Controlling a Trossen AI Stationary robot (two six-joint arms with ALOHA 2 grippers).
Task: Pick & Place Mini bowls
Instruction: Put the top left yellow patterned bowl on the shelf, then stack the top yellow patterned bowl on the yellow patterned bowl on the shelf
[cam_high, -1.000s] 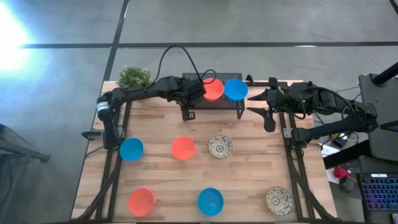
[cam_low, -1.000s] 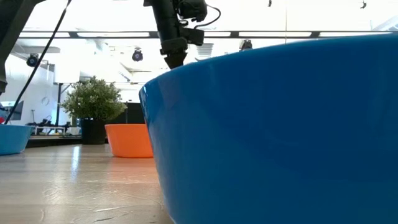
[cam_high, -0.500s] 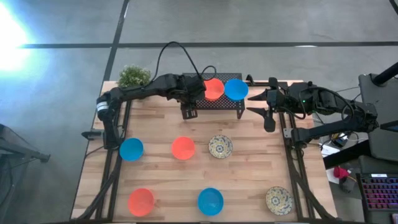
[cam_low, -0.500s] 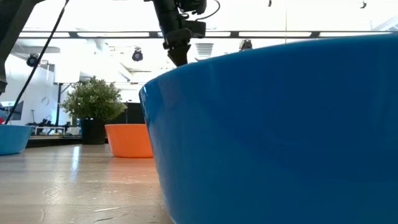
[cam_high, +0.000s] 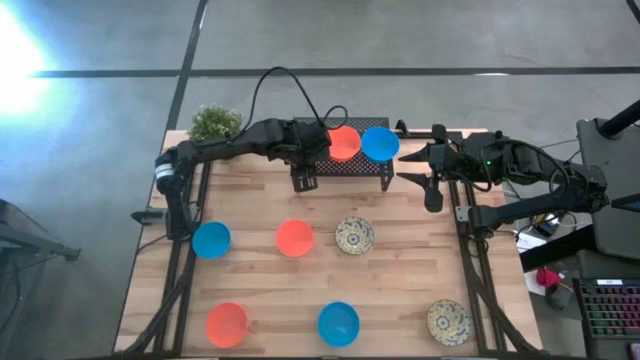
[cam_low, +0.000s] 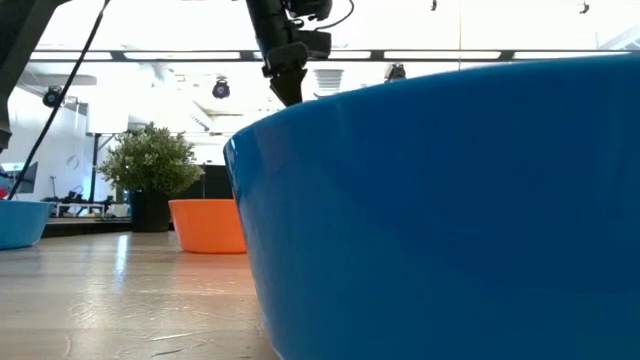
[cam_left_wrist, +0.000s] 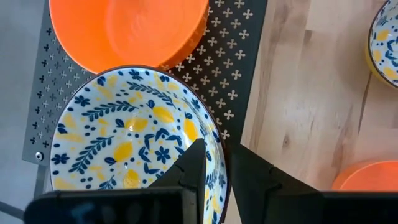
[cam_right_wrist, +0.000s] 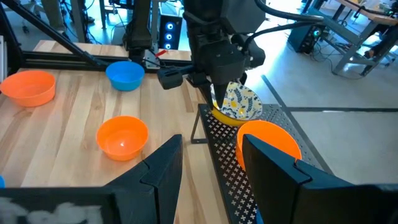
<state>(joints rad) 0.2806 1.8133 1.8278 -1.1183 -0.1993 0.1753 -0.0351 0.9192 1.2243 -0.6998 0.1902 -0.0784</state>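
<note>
Your low view is filled by a plain blue mini bowl (cam_low: 440, 210). Only the wrist views show the left gripper (cam_left_wrist: 214, 171) grasping the cream patterned mini bowl (cam_left_wrist: 134, 143) by its rim, tilted above the black perforated metal rack (cam_left_wrist: 239, 59). It has shifted little since a second ago. The right gripper (cam_right_wrist: 208, 165) waits released beside the rack.
</note>
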